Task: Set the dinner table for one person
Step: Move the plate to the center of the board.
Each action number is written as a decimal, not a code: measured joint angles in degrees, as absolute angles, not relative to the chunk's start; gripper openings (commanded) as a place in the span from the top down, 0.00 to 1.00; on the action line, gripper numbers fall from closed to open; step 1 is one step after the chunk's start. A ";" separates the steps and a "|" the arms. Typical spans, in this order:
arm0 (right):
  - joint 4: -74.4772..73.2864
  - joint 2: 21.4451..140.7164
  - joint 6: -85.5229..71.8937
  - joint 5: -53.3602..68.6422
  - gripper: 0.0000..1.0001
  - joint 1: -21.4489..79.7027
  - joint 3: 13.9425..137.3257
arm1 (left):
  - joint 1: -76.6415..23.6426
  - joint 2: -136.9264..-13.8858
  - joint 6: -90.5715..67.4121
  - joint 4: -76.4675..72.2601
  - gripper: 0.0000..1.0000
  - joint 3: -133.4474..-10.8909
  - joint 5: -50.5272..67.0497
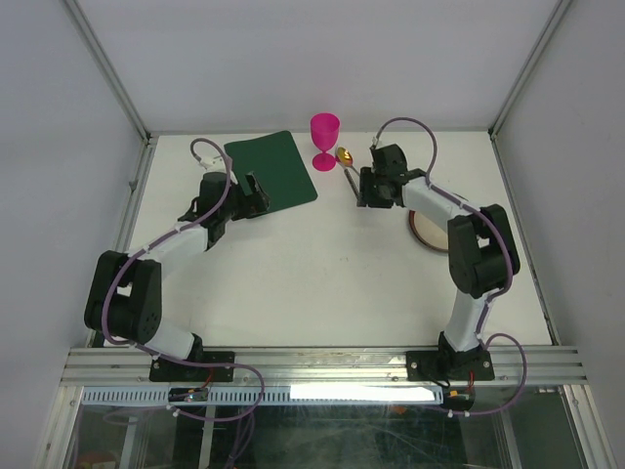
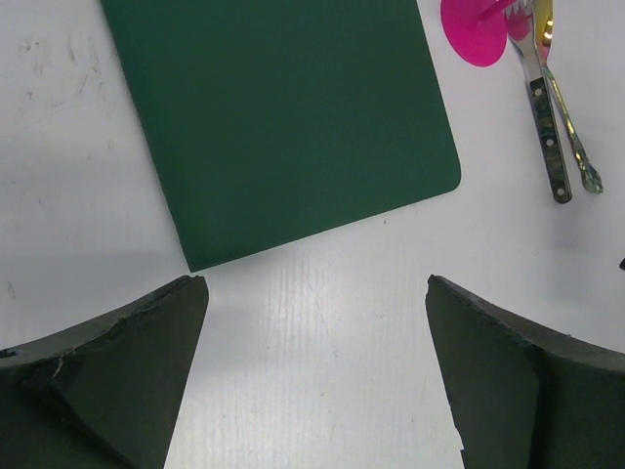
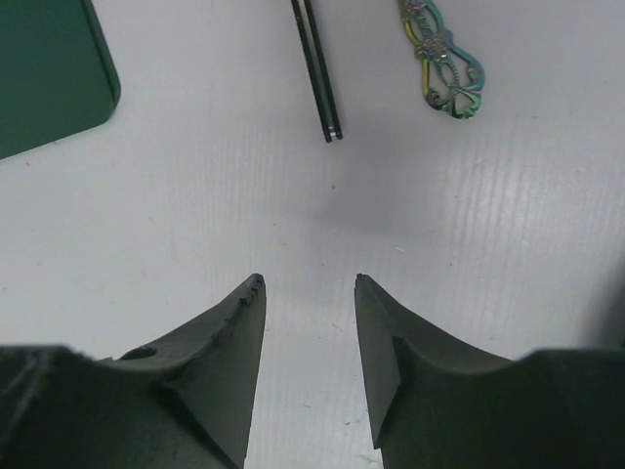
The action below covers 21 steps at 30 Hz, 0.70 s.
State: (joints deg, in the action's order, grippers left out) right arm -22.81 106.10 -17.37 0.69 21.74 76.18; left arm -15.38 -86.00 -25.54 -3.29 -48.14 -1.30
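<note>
The white dinner table (image 1: 322,283) bears a dark green placemat (image 1: 271,171) at the back left. Right of the placemat stand a pink goblet (image 1: 325,140), a gold spoon (image 1: 344,156) and a dark-handled fork (image 1: 351,182). My left gripper (image 1: 256,195) is open and empty at the placemat's near left corner; in the left wrist view it (image 2: 314,285) hovers over bare table just short of the placemat (image 2: 278,117). My right gripper (image 1: 362,188) is open and empty. In the right wrist view it (image 3: 310,281) sits just short of the fork handle (image 3: 320,68).
A plate with a brownish rim (image 1: 426,234) lies at the right, partly hidden under my right arm. The left wrist view shows the goblet's base (image 2: 477,29), the fork (image 2: 542,107) and the spoon's iridescent handle (image 2: 574,147). Aluminium rails (image 1: 322,362) edge the table.
</note>
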 measured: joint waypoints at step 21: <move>-20.32 105.67 -17.89 3.36 0.54 23.94 73.82 | -16.97 -90.28 -42.52 -17.72 0.01 -40.01 3.95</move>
State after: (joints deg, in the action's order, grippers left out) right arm -20.32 105.67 -17.89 3.36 23.94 73.82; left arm -16.97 -90.28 -42.52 -17.72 -40.01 3.95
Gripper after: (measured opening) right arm 0.457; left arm 0.990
